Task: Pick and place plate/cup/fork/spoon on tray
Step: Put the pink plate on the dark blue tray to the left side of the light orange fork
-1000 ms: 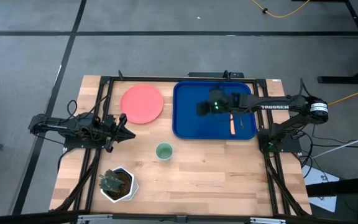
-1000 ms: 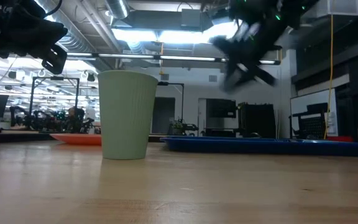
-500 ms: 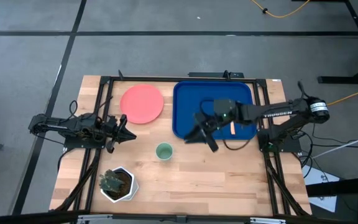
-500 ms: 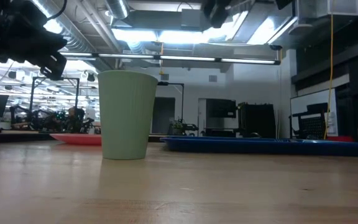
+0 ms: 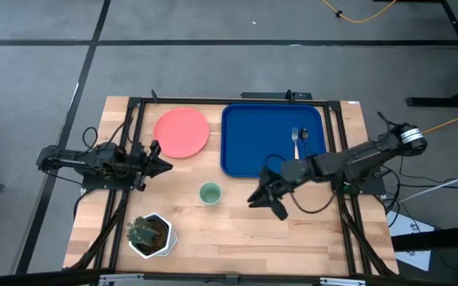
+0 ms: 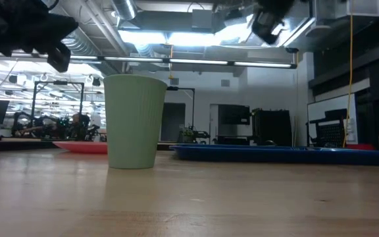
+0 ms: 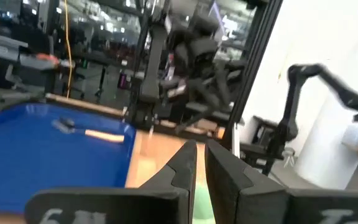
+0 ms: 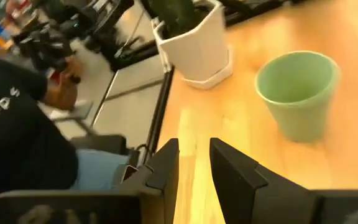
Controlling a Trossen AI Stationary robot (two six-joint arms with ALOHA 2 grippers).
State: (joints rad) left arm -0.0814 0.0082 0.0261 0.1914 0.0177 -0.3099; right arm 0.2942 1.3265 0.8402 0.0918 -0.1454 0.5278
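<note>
The right pincer (image 5: 262, 200), fingers apparently slightly parted and empty, hovered lower centre beside the cup (image 5: 209, 193); the fork (image 5: 297, 144) lay on the tray (image 5: 245, 143).

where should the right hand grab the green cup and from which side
Take the cup by its rim or upper wall, coming down from above with one finger inside and one outside. It stands upright with its mouth open and flares slightly wider toward the top, with bare table all around it. The right hand hovers just beside it on the tray side, so that is probably the shortest approach.
</note>
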